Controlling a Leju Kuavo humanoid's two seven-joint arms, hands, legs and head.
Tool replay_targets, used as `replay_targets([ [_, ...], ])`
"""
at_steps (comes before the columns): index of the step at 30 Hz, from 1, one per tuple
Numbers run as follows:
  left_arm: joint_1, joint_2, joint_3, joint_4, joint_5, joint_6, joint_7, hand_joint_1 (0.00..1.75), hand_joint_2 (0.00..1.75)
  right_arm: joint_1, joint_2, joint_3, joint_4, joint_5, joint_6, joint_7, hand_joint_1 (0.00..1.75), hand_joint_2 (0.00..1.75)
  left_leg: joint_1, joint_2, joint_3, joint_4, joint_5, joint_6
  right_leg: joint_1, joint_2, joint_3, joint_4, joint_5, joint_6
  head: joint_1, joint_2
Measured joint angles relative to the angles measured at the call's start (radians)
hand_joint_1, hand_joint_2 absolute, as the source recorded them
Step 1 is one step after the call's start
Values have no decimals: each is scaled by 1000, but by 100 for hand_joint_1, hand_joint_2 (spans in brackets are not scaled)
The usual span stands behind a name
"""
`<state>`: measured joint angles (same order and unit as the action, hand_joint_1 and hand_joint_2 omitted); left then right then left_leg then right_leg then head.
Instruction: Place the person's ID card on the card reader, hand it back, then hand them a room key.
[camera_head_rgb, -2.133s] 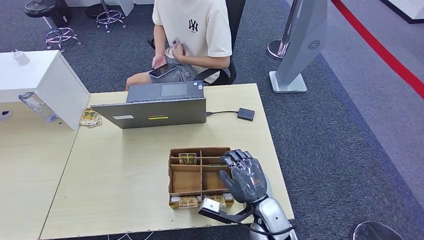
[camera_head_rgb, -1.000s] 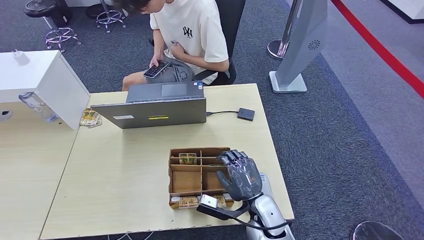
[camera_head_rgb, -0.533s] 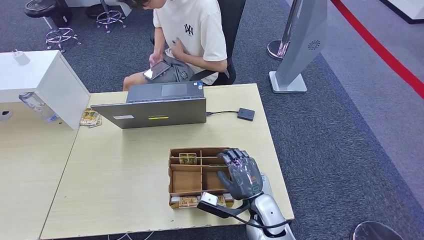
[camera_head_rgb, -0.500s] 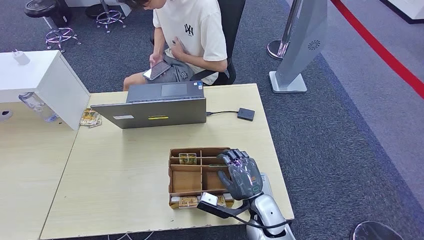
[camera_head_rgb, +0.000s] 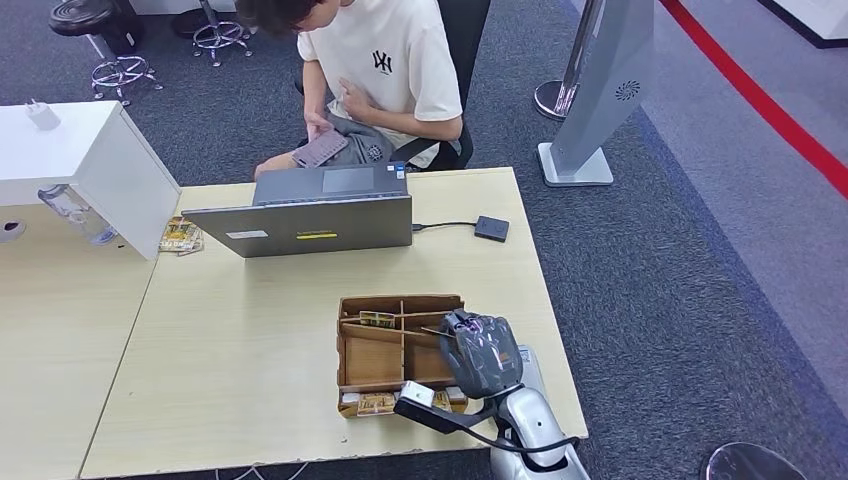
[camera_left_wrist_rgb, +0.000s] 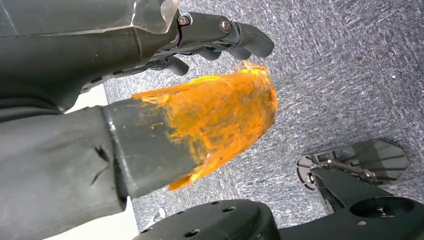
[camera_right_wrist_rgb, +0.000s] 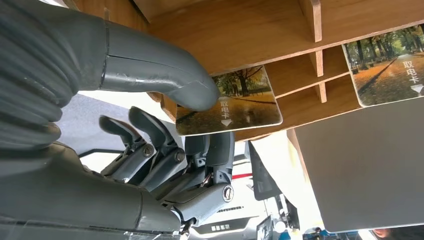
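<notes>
**Currently: right hand grasping a room key in the wooden tray**

Right hand (camera_head_rgb: 482, 352) sits over the right side of the wooden tray (camera_head_rgb: 372, 362) on the bench (camera_head_rgb: 240, 350). Right wrist view: thumb (camera_right_wrist_rgb: 165, 82) pressed on the face of a room key (camera_right_wrist_rgb: 235, 102), a card printed with an autumn tree scene, with darker fingers (camera_right_wrist_rgb: 160, 145) curled beneath it. Judged as a pinch on the card; the card appears to stick partly out past the tray's dividers. A 2nd card of the same print (camera_right_wrist_rgb: 387, 67) lies in a neighbouring compartment. Head view also shows a card in the tray's far row (camera_head_rgb: 376, 319) and more along its near edge (camera_head_rgb: 378, 403).

Left hand (camera_left_wrist_rgb: 200, 40) hangs off the bench over grey carpet; fingers look open and nearly straight, nothing in them.

Card reader (camera_head_rgb: 491, 228), small and dark, lies on the bench beyond the tray, cabled to the laptop (camera_head_rgb: 312, 210). Person (camera_head_rgb: 385, 70) sits behind the laptop, looking down at a phone (camera_head_rgb: 320, 150). No ID card identifiable.

Step judged: grasping the key for handover. To do it well:
1. Keep thumb pressure steady; a thin card slips easily.
2. Draw the card clear of the dividers before swinging away, or its edge may catch and drag the tray.
3. Present it high, over the laptop lid, towards the person.
</notes>
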<state>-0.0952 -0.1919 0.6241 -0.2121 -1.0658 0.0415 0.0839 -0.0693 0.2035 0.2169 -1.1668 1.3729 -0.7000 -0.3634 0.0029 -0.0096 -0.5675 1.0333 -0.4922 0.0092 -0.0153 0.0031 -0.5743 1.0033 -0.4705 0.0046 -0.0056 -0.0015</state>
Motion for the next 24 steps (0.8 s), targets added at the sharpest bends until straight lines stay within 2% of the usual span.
replay_targets([
  [8, 0, 0, 0, 0, -3, -1, 0, 0, 0, -9, -6, 6, 8, -39, -1, -12, 175, 175, 0, 0, 1, 0, 0, 0, 0, 0, 0, 0, 0, 0, 0, 0],
  [11, 1, 0, 0, 0, -3, 0, -4, 0, 0, 0, -3, -2, -19, -136, -1, -90, 175, 175, 0, 0, 0, 0, 0, 0, 0, 0, 0, 0, 0, 0, 0, 0],
  [14, 3, 0, 0, 0, -2, 1, -18, 0, 0, 20, 6, -6, -109, -441, -1, -173, 175, 175, 0, 0, 0, 0, 0, 0, 0, 0, 0, 0, 0, 0, 0, 0],
  [18, 9, -1, 1, 0, -1, 7, -33, 0, 0, 50, -7, 20, -358, -952, 35, -172, 175, 175, 0, 0, -1, 0, 0, 0, 0, 0, 0, 0, 0, 0, 0, 0],
  [20, 10, -2, 2, 0, -1, 10, -35, 0, 0, 67, -13, 23, -486, -1108, 69, -183, 175, 175, -1, 0, -1, 0, 0, 0, -1, 0, 0, 0, 0, 0, 0, 0],
  [24, 11, -2, 6, 0, -1, 11, -40, 0, 0, 94, -21, 22, -637, -1217, 109, -213, 175, 175, -1, 0, -1, 0, 0, 0, 0, 0, 0, 0, 0, 0, 0, 0],
])
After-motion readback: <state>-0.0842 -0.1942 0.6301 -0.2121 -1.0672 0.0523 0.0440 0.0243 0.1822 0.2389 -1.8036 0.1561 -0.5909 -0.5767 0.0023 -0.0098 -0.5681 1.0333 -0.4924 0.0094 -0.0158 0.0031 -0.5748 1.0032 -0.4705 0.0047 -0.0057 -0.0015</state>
